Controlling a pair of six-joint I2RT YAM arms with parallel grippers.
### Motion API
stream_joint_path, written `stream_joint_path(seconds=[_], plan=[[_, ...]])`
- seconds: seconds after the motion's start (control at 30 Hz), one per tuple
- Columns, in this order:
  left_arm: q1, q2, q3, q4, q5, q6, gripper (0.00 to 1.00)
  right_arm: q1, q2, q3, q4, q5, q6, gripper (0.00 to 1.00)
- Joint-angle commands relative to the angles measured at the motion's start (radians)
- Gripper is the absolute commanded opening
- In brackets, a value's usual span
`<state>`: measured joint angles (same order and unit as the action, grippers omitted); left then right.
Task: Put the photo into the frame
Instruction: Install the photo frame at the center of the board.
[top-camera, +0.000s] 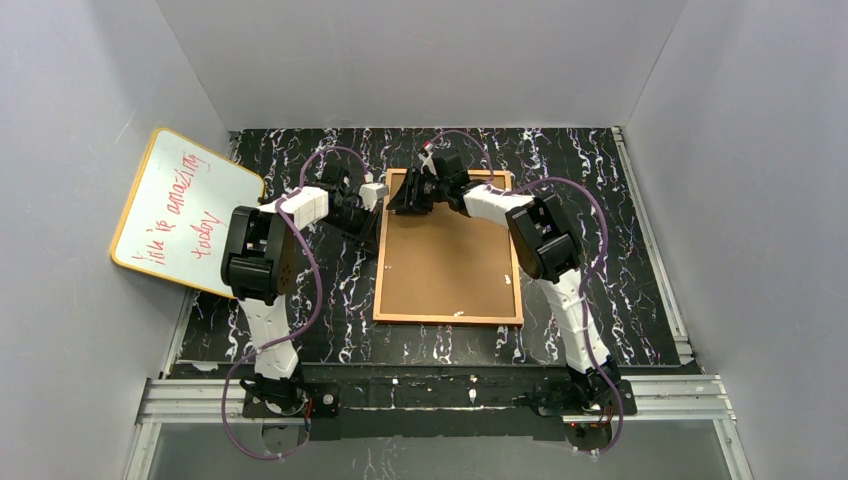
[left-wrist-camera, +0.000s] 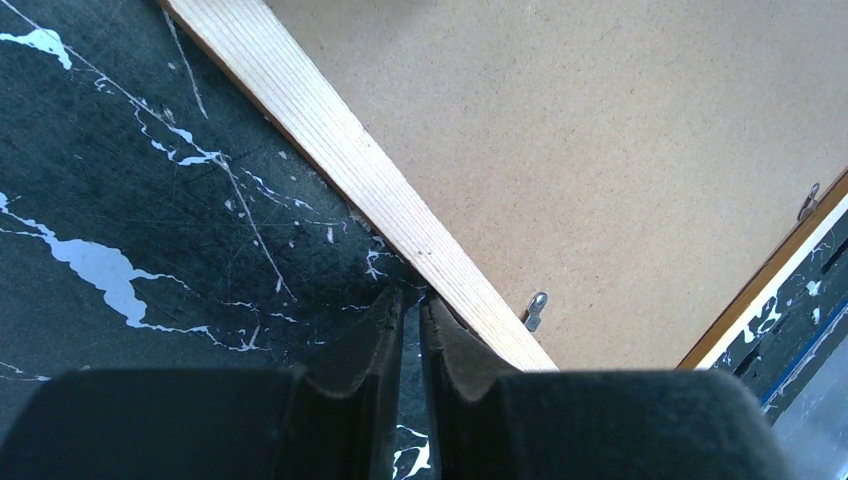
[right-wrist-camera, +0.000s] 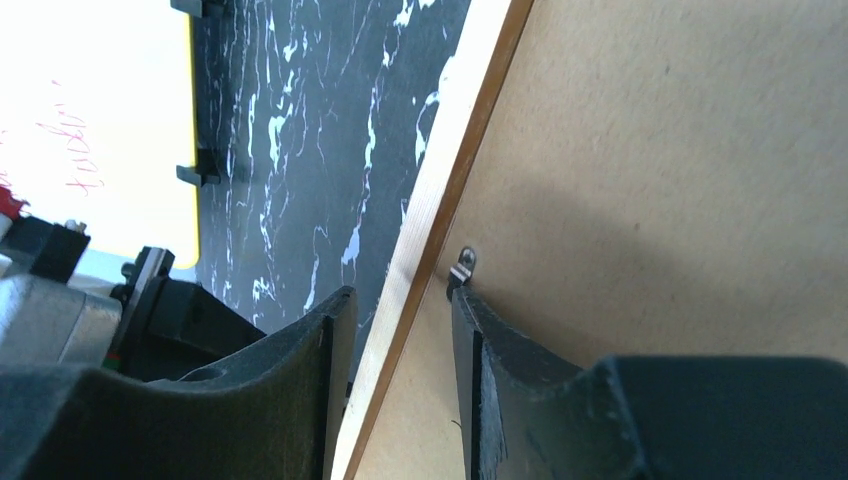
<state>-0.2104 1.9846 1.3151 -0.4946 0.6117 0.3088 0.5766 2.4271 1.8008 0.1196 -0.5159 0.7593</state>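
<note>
The frame (top-camera: 448, 250) lies face down on the black marbled table, its brown board back up. The photo is out of view. My left gripper (top-camera: 376, 196) sits at the frame's left side near the far corner. In the left wrist view it (left-wrist-camera: 412, 296) is shut with nothing between its fingers, and its tips are against the outer side of the pale wooden border (left-wrist-camera: 330, 140). My right gripper (top-camera: 405, 196) is over the far left corner. Its jaws (right-wrist-camera: 400, 297) stand open astride the border (right-wrist-camera: 430, 210), with one finger by a small metal tab (right-wrist-camera: 462, 266).
A yellow-edged whiteboard (top-camera: 185, 210) with red writing leans against the left wall. Another metal tab (left-wrist-camera: 536, 306) sits on the board back near my left fingertips. White walls close in the table on three sides.
</note>
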Motion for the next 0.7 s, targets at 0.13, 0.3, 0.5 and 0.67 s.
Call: stream_joint_path(seconds=[0.13,0.3,0.5,0.67], plan=[[-0.011,-0.001,-0.015,-0.004,0.031,-0.003,0.11,0.024,-0.09,-0.125,-0.016,0.072,-0.017,0.49],[-0.011,-0.003,-0.015,-0.004,0.031,-0.003,0.11,0.024,-0.052,-0.093,-0.014,0.059,-0.002,0.49],[-0.01,-0.001,-0.016,-0.004,0.034,-0.002,0.1,0.024,-0.01,-0.033,-0.023,0.05,-0.002,0.49],[-0.012,0.002,-0.015,-0.004,0.038,-0.002,0.1,0.023,0.019,-0.004,-0.018,0.041,0.008,0.49]])
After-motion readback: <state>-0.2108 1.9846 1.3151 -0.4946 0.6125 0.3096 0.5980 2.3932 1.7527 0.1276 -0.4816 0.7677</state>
